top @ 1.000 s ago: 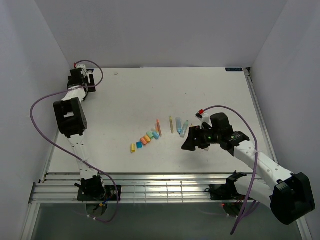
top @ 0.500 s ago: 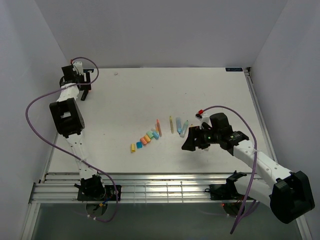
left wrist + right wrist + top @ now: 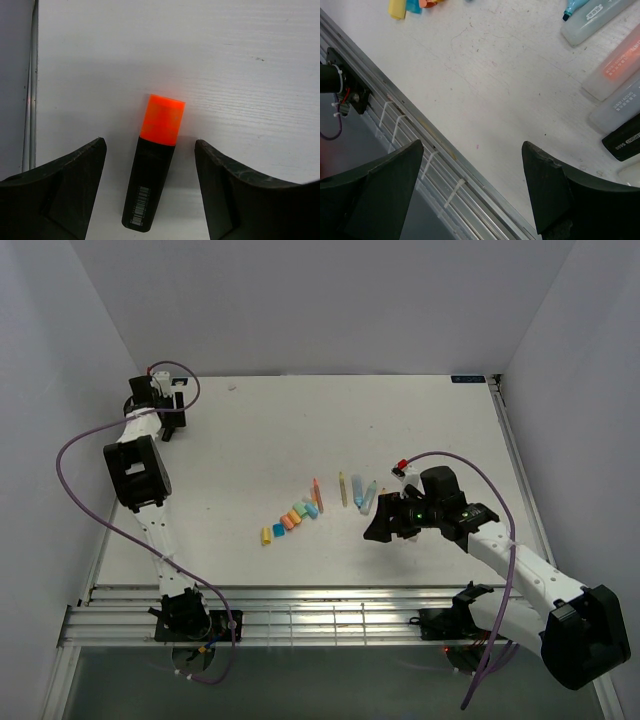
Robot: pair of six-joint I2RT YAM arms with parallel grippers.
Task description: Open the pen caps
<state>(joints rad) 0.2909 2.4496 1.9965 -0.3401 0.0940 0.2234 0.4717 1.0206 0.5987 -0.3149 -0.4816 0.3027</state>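
One orange-capped pen (image 3: 154,165) lies ungripped inside gaping left gripper (image 3: 150,145); right gripper (image 3: 472,146) gapes empty.

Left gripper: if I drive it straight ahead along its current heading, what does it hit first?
Most likely the black marker with the orange cap, lying on the table centred between the open fingers of the left gripper. Height above it is unclear from this view.

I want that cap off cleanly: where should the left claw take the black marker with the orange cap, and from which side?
Grip the black barrel across its width, coming straight down. It lies flat on the table between the fingers of the open left claw; a barrel grip leaves the orange cap free to pull.
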